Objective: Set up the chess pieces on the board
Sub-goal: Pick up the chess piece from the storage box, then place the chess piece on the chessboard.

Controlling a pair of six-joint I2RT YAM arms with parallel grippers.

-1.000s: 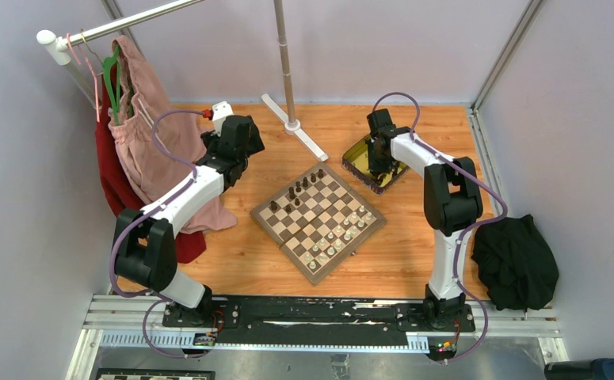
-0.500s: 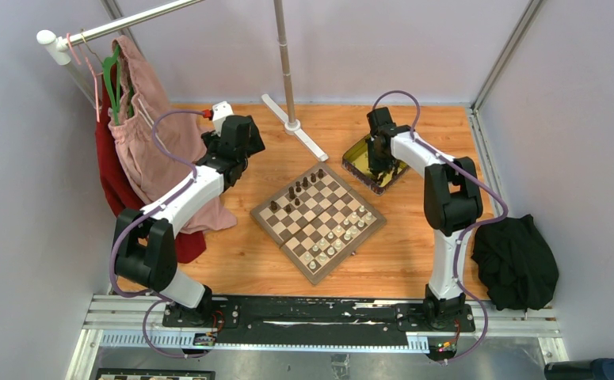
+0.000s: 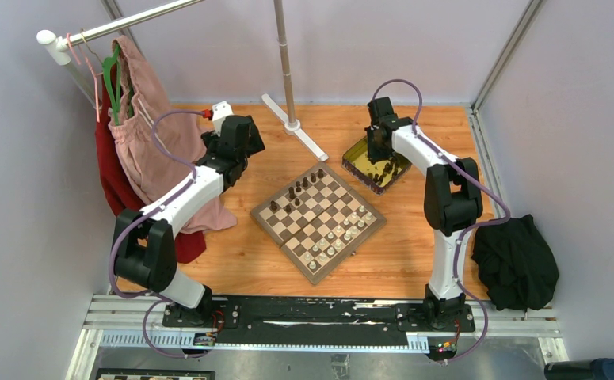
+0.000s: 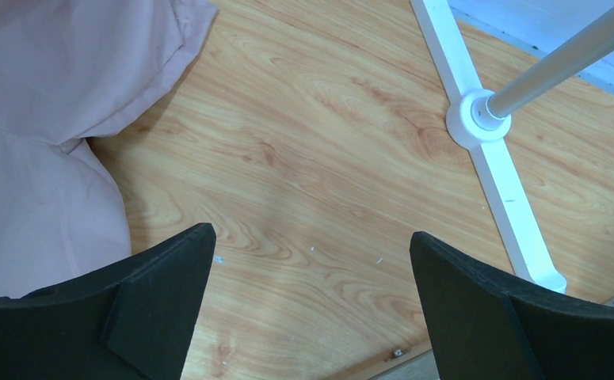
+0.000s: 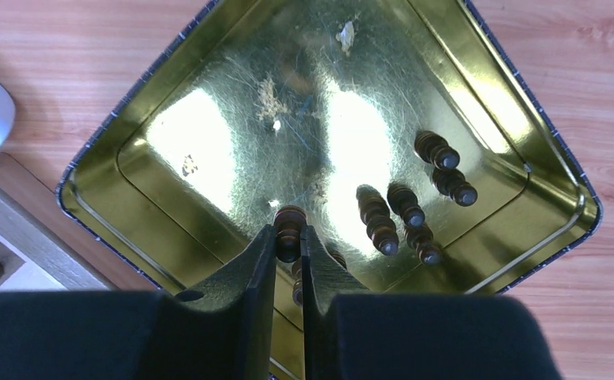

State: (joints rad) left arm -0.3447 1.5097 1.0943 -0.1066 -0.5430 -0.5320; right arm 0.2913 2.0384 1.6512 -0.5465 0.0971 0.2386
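Top cam overhead, wrist cams close, downward

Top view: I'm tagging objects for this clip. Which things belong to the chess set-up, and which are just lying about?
Job: board, chess pieces on it, gold tin with loose dark pieces, dark piece in the right claw.
Lying about: pink garment, red garment, black cloth, white rack base.

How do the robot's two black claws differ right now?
The left black two-finger gripper stands wide open; the right black two-finger gripper is closed. The left holds nothing; the right pinches a small dark brown chess piece. The left hangs over the wooden table; the right over the yellow-gold square tin. The right points mostly downward; the left is tilted well towards level.
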